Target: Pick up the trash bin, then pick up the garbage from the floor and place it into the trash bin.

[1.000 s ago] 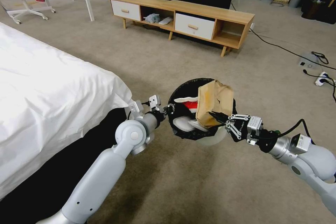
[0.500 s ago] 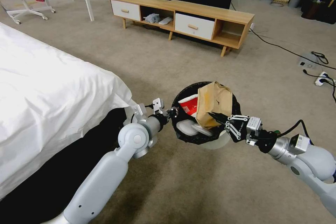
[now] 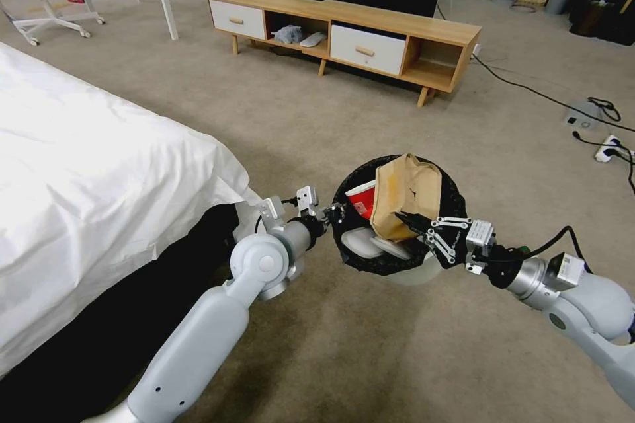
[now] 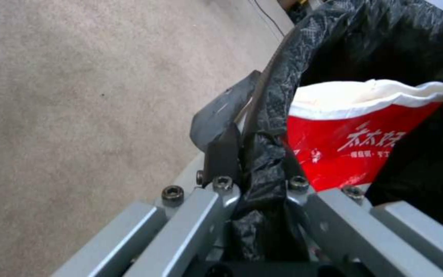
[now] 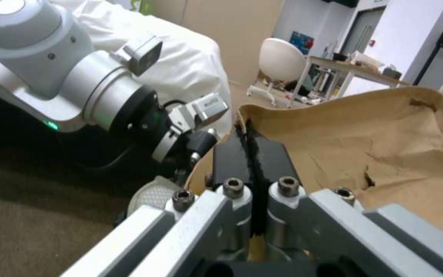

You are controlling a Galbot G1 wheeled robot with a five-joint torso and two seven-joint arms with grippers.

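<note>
- Beige carpet (image 3: 397, 357) was spread across the floor.
- A white-sheeted bed (image 3: 86, 192) was seen at the left of the frame.
- A low wooden cabinet (image 3: 344, 36) with white drawers was placed at upper centre.
- Black cables (image 3: 529, 89) were laid at upper right.

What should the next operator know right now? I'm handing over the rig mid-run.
Left tool: shut on the trash bin rim and liner, holding it beside the bed.
Right tool: shut on the brown paper bag, which is held over the bin.
Done: red-white paper cup and white items are in the bin.
Left: release the bag. No other garbage visible on the carpet nearby.
</note>
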